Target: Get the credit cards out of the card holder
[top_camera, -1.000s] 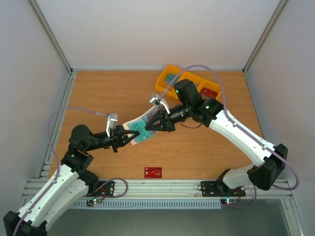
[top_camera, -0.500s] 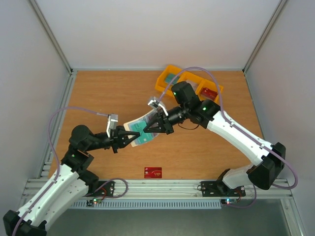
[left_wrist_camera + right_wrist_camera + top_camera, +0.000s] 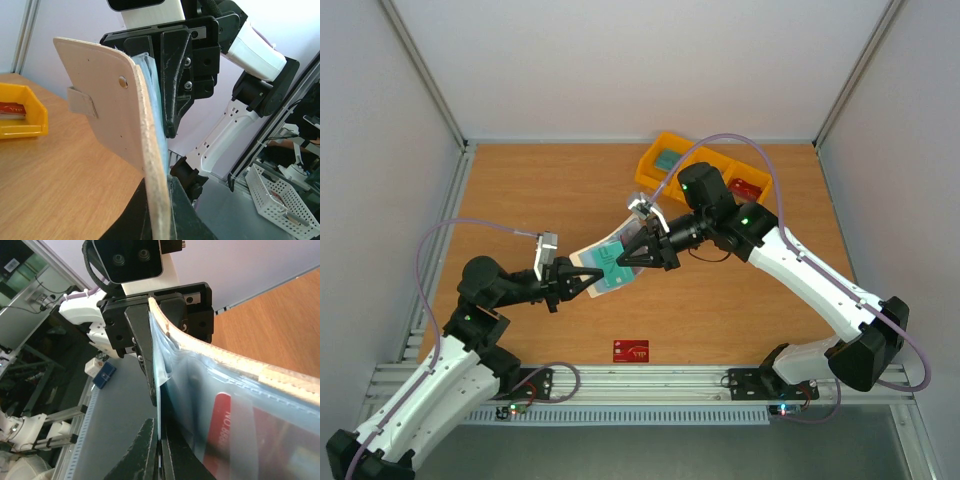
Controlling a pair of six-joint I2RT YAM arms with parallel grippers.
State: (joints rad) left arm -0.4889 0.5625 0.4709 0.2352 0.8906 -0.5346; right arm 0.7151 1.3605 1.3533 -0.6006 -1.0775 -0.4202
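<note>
Card holder point(image 3: 603, 262) hung in the air above the table point(image 3: 540, 190), well apart from the yellow bin point(image 3: 648, 168), on the side toward the arm bases and the left arm. The left gripper point(image 3: 584, 280) was clamped on the holder's edge farthest from the bin, with the cream outer face and its snap tab point(image 3: 81, 100) in plain sight of that wrist. The right gripper point(image 3: 624, 259), reaching in from the bin's side, was pinched tight on the thin pale-blue inner layer; whether a card sat inside that pinch could not be told. A sleeved red card point(image 3: 222, 432) showed through the clear pocket inside the holder. A binned red card point(image 3: 747, 188) lay in one compartment of the bin. A loose red card point(image 3: 631, 351) lay flat on the table, far from the bin, close to the arm bases.
</note>
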